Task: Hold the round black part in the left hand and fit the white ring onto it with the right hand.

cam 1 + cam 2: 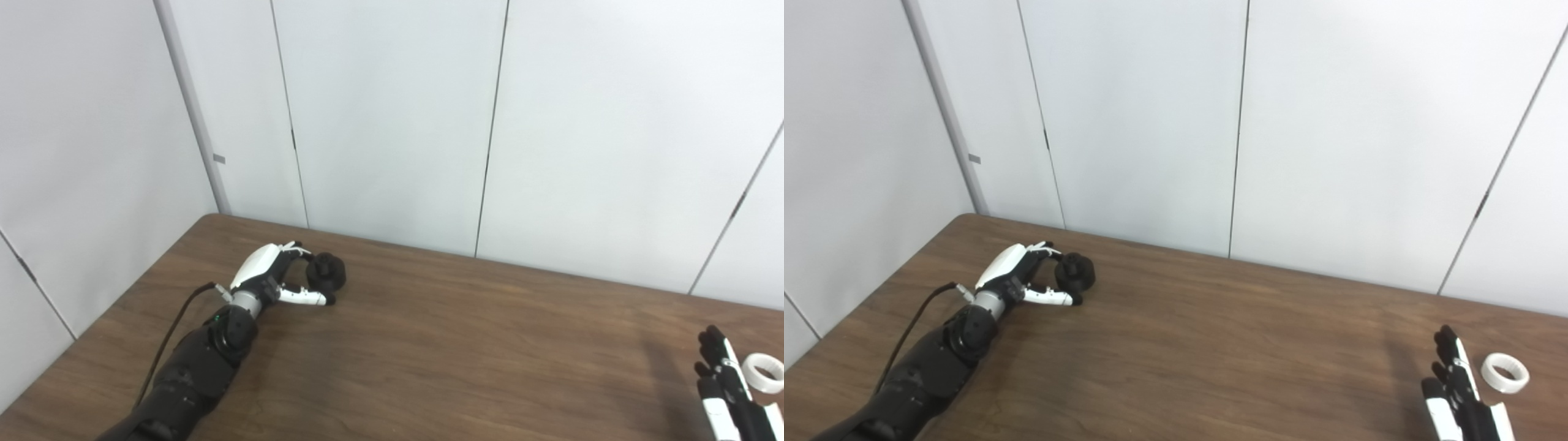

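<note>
The round black part (pixel 326 273) sits on the brown table (pixel 441 343) at the far left. My left hand (pixel 275 275) lies beside it, thumb stretched along its near side and fingers curled toward its far side, not closed on it. The white ring (pixel 1506 371) lies flat on the table at the right edge. Just left of the ring, my right hand (pixel 1458 386) rises from the bottom edge with its fingers spread and nothing in it.
White wall panels (pixel 392 122) stand close behind the table's far edge. A black cable (pixel 171 331) runs along my left forearm. Bare tabletop stretches between the two hands.
</note>
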Tool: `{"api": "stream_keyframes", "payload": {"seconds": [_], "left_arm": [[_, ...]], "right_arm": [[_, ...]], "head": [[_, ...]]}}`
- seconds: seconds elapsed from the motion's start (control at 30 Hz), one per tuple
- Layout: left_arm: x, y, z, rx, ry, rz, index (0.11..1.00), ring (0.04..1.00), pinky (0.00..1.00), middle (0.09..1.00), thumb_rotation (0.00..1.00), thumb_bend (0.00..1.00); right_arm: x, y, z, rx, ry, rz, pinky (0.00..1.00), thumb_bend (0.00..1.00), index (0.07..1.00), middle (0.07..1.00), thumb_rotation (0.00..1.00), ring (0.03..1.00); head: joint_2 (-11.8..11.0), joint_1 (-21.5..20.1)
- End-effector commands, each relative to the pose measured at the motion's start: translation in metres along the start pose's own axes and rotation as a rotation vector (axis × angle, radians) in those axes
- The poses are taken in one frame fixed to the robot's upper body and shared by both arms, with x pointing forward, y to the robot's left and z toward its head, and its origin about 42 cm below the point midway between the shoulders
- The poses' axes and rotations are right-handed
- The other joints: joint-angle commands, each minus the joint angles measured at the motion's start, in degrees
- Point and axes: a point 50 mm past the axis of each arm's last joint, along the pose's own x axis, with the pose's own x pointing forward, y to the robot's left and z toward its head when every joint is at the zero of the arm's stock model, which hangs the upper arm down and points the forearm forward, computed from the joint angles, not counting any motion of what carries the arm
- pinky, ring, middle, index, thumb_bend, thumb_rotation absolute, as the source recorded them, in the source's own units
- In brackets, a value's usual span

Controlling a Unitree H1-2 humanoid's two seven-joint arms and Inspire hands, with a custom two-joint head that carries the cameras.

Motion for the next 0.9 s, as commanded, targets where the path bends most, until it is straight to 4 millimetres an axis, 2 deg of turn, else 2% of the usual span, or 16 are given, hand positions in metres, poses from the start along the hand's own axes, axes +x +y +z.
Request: {"api": "stream_keyframes", "payload": {"seconds": [0.0, 0.2, 0.4, 0.47, 0.5, 0.53, 0.6, 0.7, 0.87], "left_arm": [[0.0089, 0.0038, 0.0109, 0.008, -0.028, -0.011, 0.76, 1.0, 1.0, 0.966, 0.33, 1.0], [0.0096, 0.0042, 0.0102, 0.02, -0.039, -0.005, 0.749, 1.0, 1.0, 0.957, 0.33, 1.0], [0.0107, 0.007, 0.0134, 0.008, -0.063, 0.015, 0.713, 1.0, 1.0, 0.937, 0.29, 1.0], [0.011, 0.0074, 0.0141, 0.004, -0.076, 0.033, 0.66, 0.993, 1.0, 0.921, 0.23, 0.96], [0.0109, 0.0077, 0.0141, 0.021, -0.094, 0.054, 0.599, 0.976, 1.0, 0.892, 0.17, 0.9], [0.0108, 0.0078, 0.0136, 0.031, -0.114, 0.073, 0.542, 0.957, 1.0, 0.85, 0.12, 0.72], [0.0107, 0.008, 0.013, 0.048, -0.141, 0.098, 0.494, 0.933, 1.0, 0.78, 0.06, 0.56], [0.0102, 0.0082, 0.013, 0.06, -0.173, 0.111, 0.483, 0.913, 1.0, 0.731, 0.05, 0.53], [0.01, 0.0087, 0.0143, 0.055, -0.193, 0.112, 0.482, 0.905, 1.0, 0.719, 0.05, 0.52]], "right_arm": [[-0.0301, 0.0157, -0.0236, 0.042, 0.099, 0.004, 0.94, 0.47, 0.994, 0.983, 0.91, 0.993], [-0.0307, 0.0155, -0.0231, 0.05, 0.098, -0.001, 0.97, 0.5, 0.994, 0.982, 0.9, 0.999], [-0.0313, 0.0169, -0.0209, 0.037, 0.1, -0.005, 0.94, 0.5, 0.987, 0.977, 0.92, 0.985], [-0.0315, 0.0171, -0.02, 0.046, 0.099, -0.005, 0.95, 0.49, 0.988, 0.98, 0.91, 0.99], [-0.0317, 0.0173, -0.0195, 0.05, 0.097, -0.007, 0.95, 0.49, 0.99, 0.982, 0.91, 0.993], [-0.0318, 0.0174, -0.0192, 0.052, 0.096, -0.008, 0.96, 0.49, 0.989, 0.981, 0.91, 0.994], [-0.0318, 0.0177, -0.0187, 0.052, 0.093, -0.008, 0.97, 0.5, 0.986, 0.98, 0.91, 0.995], [-0.0318, 0.0186, -0.0176, 0.058, 0.086, -0.01, 0.96, 0.52, 0.982, 0.974, 0.91, 0.989], [-0.0318, 0.0199, -0.0149, 0.068, 0.09, -0.012, 0.97, 0.52, 0.985, 0.974, 0.9, 0.992]], "head": [[0.13, 0.11], [0.18, 0.13], [0.54, 0.0], [0.7, 0.02], [0.72, 0.03], [0.77, 0.02], [0.86, 0.19], [0.92, 0.15], [1.15, 0.08]]}}
